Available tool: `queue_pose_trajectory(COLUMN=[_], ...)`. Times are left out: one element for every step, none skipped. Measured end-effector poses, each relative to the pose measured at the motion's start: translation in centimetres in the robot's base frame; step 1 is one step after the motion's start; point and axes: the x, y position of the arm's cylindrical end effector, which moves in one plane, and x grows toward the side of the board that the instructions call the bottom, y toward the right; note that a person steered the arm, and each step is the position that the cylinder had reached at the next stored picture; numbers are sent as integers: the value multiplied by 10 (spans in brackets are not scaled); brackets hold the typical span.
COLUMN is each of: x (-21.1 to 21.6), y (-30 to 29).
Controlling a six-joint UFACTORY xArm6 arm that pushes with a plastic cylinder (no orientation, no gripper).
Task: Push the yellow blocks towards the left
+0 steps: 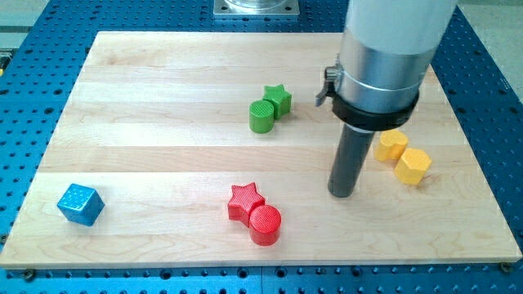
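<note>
Two yellow blocks lie at the view's right: a heart-like yellow block (391,145) and, touching it at its lower right, a yellow hexagonal block (413,166). My tip (342,194) rests on the board to the left of both yellow blocks and slightly below them, with a small gap between the rod and the nearest yellow block. The rod rises to a large silver and white arm body that covers the board's upper right.
A green star (278,100) and a green cylinder (261,117) touch near the board's upper middle. A red star (245,201) and a red cylinder (265,224) touch at the bottom middle. A blue cube (80,203) sits at the bottom left. The wooden board (163,106) lies on a blue perforated table.
</note>
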Motion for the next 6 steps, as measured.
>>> queue_pose_trajectory(x=[20, 50, 39, -6, -37, -29], y=[16, 52, 81, 95, 95, 96])
